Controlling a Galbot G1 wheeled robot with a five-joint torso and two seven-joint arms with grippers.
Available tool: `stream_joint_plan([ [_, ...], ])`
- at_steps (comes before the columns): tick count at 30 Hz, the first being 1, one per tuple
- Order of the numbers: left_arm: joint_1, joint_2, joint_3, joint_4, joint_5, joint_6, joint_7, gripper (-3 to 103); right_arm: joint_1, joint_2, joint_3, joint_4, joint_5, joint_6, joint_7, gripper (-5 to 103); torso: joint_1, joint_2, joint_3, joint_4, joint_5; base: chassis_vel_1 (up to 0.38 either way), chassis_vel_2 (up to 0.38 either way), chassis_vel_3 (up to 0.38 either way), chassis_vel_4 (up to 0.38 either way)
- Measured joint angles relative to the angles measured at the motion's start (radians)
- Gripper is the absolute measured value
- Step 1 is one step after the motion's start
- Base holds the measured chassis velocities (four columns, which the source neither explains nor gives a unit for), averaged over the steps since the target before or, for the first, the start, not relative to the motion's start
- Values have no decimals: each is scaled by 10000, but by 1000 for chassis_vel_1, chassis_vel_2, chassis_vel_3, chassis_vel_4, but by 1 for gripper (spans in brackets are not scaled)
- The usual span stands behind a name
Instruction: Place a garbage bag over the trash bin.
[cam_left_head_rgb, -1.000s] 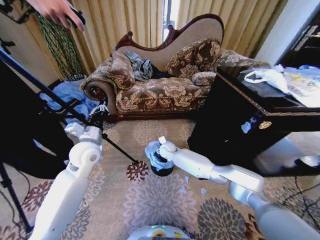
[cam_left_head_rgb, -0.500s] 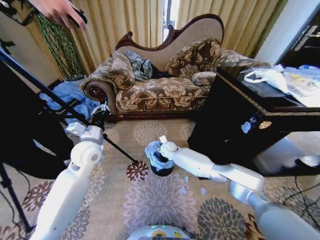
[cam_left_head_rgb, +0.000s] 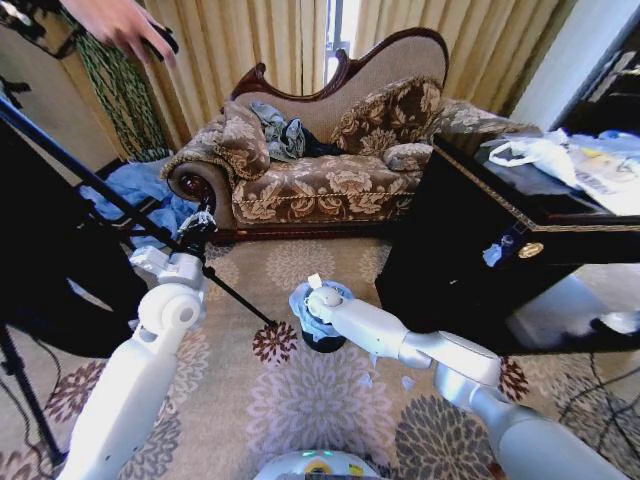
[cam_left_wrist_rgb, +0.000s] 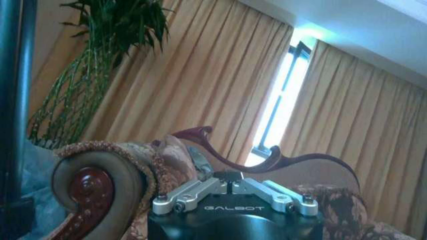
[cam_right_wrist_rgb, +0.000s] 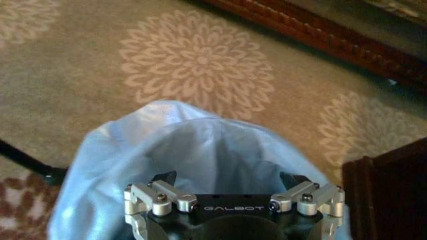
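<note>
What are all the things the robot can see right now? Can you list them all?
garbage bag: one, pale blue, draped over the bin's top, mouth open
trash bin: one, black, on the carpet
sofa: one, brown floral, by the curtains
blue cloth heap: one, left of the sofa
cabinet: one, dark, at right
white plastic bag: one, on the cabinet
tripod leg: one, black, at left
plant: one, green, by the curtains
person's hand: one, top left
left gripper: raised near the sofa arm
right gripper: at the bag's mouth

Thin translucent plastic garbage bag (cam_right_wrist_rgb: 200, 150), matt black trash bin (cam_left_head_rgb: 322, 342), glossy wood sofa (cam_left_head_rgb: 320, 160) trim, patterned carpet (cam_left_head_rgb: 300, 400)
</note>
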Motion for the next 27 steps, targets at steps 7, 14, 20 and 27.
stream_joint_plan([
  [7, -258, 0, 170, 103, -23, 0, -5, 0, 142, -473, -61, 284, 141, -81, 3, 100, 0, 0, 0, -2, 0, 0, 0, 0, 0],
  [14, -262, 24, 195, 158, -35, -1, -6, 0, -29, -121, -6, -504, -608, 158, -571, 100, 0, 0, 0, -1, 0, 0, 0, 0, 0],
  [20, -216, 77, 124, 241, -47, -48, 14, 0, -240, 126, 23, -925, -1034, 389, -895, 100, 0, 0, 0, 1, 0, 0, 0, 0, 0],
  [27, -198, 99, 142, 335, -48, -83, 43, 0, -353, 204, 79, -889, -1184, 560, -917, 100, 0, 0, 0, 2, 0, 0, 0, 0, 0],
])
